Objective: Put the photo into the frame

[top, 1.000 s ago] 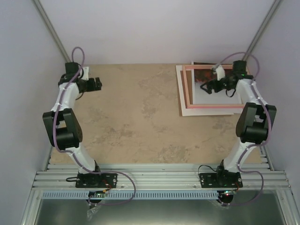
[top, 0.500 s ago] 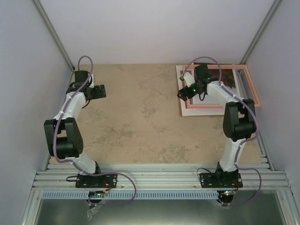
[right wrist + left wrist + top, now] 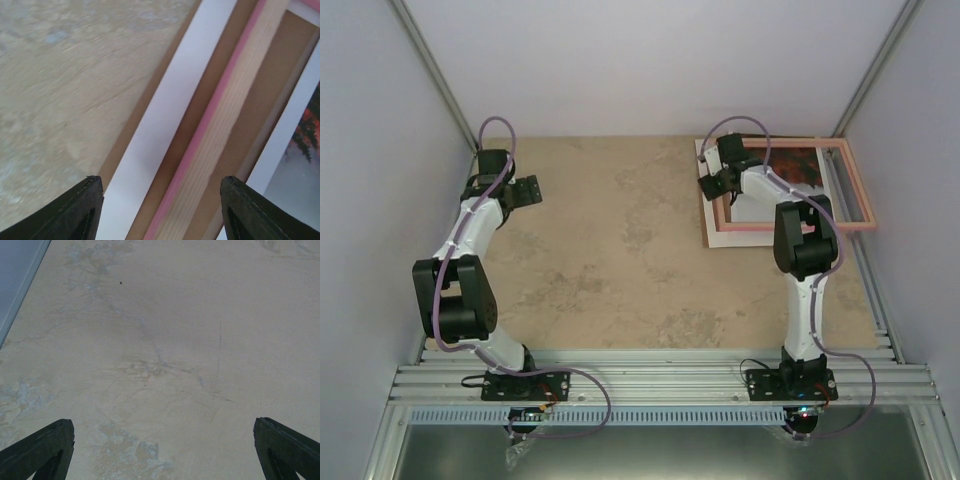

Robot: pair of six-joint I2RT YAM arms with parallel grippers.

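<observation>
The right fingers (image 3: 82,210) are sitting spread around the frame (image 3: 215,145)'s 9 o'clock side to grab it; the left fingers (image 3: 35,450) are hanging spread.

The left arm (image 3: 470,215) and right arm (image 3: 805,310) are white tubes linked by bulky black joints, each trailing a looped purple cable (image 3: 498,122) and bolted on a black base plate (image 3: 527,382). The left end effector (image 3: 161,421) and right end effector (image 3: 160,178) have dark wedge-shaped fingers (image 3: 37,450).
</observation>
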